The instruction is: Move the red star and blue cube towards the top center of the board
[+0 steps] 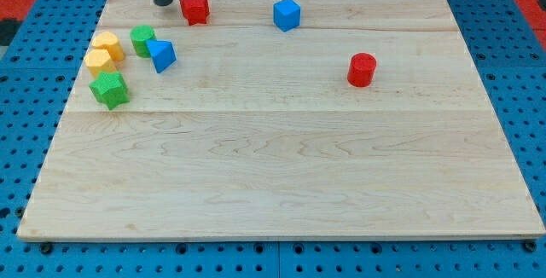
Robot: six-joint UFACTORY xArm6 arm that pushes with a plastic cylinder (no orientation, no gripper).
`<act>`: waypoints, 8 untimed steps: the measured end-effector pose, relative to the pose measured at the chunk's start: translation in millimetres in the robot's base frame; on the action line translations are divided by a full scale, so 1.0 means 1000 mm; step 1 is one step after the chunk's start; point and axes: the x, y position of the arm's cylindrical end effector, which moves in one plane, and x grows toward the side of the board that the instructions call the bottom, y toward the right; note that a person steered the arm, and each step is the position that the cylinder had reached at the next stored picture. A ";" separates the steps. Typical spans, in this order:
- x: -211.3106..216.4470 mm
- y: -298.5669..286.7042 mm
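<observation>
The red star (195,8) lies near the board's top edge, left of centre. The blue cube (287,14) lies near the top edge, close to the centre, to the right of the star. My tip (162,2) rests on the board at the top left, a short way to the left of the red star and apart from it.
A cluster sits at the view's left: two yellow blocks (108,44) (98,61), a green block (142,38), a blue triangular block (160,55) and a green star (110,89). A red cylinder (362,69) stands at the right. The wooden board (281,176) lies on a blue pegboard.
</observation>
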 end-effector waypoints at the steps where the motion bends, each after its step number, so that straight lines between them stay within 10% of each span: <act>1: 0.024 0.124; 2: 0.059 0.145; 4: -0.005 0.207; 5: 0.094 0.251; 8: 0.012 0.235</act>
